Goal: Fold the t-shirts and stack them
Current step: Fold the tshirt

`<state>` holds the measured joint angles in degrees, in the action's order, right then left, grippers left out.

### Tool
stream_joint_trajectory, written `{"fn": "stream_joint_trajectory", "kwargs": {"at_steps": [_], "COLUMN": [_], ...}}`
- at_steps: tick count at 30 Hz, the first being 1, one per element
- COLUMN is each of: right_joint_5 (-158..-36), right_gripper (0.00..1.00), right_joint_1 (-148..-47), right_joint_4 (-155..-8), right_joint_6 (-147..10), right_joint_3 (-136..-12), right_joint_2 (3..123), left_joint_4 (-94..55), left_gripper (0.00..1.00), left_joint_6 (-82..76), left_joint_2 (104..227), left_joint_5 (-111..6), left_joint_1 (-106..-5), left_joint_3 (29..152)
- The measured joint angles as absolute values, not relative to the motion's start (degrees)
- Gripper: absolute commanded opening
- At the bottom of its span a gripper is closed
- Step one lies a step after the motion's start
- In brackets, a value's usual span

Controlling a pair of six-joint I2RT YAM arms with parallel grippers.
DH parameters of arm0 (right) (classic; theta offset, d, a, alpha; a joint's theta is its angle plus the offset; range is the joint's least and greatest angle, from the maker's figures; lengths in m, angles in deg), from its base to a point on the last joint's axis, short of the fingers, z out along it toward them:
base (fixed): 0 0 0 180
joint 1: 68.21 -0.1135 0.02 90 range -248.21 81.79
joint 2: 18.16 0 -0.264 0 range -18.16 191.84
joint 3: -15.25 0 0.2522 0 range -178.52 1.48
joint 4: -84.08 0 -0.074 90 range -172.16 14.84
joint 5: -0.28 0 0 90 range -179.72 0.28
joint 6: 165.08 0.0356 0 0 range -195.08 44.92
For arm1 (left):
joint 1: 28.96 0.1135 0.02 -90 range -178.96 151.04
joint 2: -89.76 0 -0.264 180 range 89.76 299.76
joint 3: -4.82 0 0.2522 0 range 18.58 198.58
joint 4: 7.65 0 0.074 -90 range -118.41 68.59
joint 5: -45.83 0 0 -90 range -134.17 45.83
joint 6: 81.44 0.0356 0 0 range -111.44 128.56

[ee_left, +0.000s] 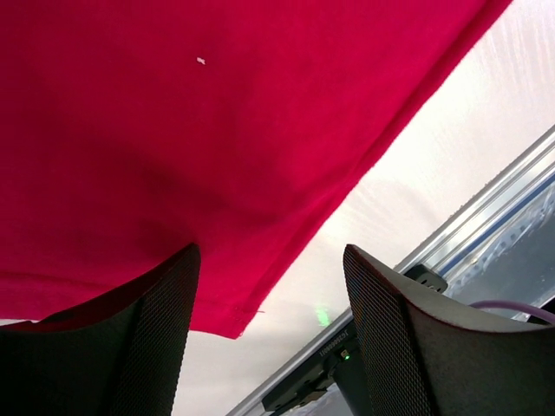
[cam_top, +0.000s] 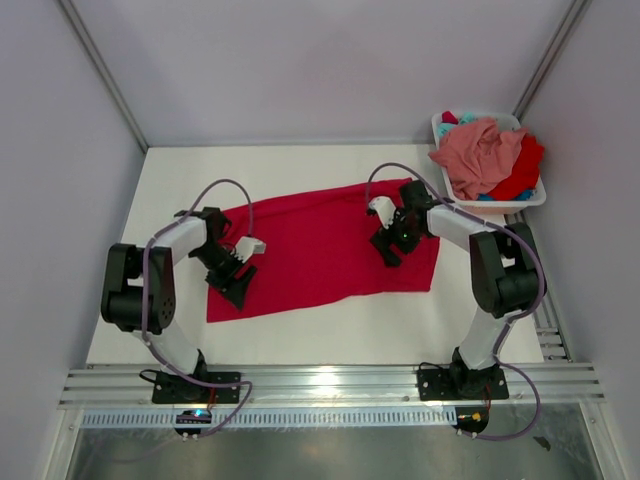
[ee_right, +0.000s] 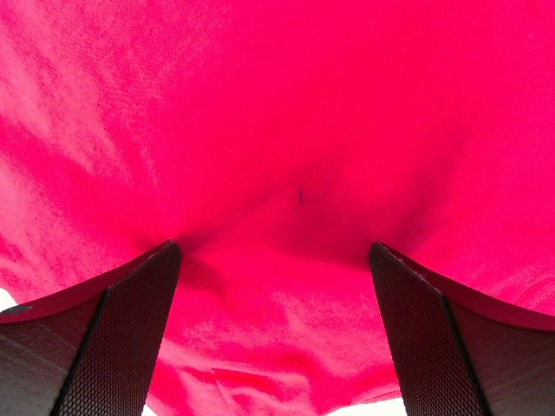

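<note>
Locate the red t-shirt (cam_top: 320, 240) spread flat and wide across the middle of the table (cam_top: 300, 335), its long side running from near left to far right. Observe the left arm: it rises from its base at the near edge, folds back at the elbow on the left, and runs forward to a wrist bent down over the shirt's near-left corner. The left gripper (cam_top: 240, 285) points down at that corner with its jaws apart; in the left wrist view one finger (ee_left: 160, 321) stands over the red cloth and the other over bare table, with the hem running between them. Observe the right arm: it mirrors this pose, elbow out to the right, forearm reaching inward, wrist tipped down over the right part of the shirt. The right gripper (ee_right: 273, 247) has its jaws spread wide, with nothing but lightly creased red cloth between them. Note the white basket (cam_top: 520, 203) at the far right corner; it holds a salmon pink t-shirt (cam_top: 480, 155), a second red t-shirt (cam_top: 522, 170) and some teal cloth (cam_top: 467, 124).
</note>
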<state>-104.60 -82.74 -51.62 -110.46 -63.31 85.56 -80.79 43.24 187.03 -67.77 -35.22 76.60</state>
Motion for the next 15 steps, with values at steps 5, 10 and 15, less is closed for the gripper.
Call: {"fn": "stream_joint_trajectory", "kwargs": {"at_steps": [5,10,15], "right_joint_5": [-104.0,-103.2,-102.1], "right_gripper": [0.94,0.94,0.94], "right_joint_1": [-82.7,-82.7,-82.7], "right_joint_4": [-52.5,-52.0,-51.7], "right_joint_6": [-110.2,-109.4,-109.3], "right_joint_3": [-60.9,-58.8,-55.1], "right_joint_2": [83.7,81.8,78.5], "left_joint_4": [-80.0,-80.0,-78.5], "left_gripper": [0.77,0.93,0.99], "left_joint_6": [42.1,40.3,39.1], "left_joint_2": [188.8,190.2,191.2], "left_joint_5": [-67.8,-68.3,-68.9], "left_joint_1": [-35.2,-35.2,-35.2], "left_joint_3": [78.0,80.5,82.8]}}
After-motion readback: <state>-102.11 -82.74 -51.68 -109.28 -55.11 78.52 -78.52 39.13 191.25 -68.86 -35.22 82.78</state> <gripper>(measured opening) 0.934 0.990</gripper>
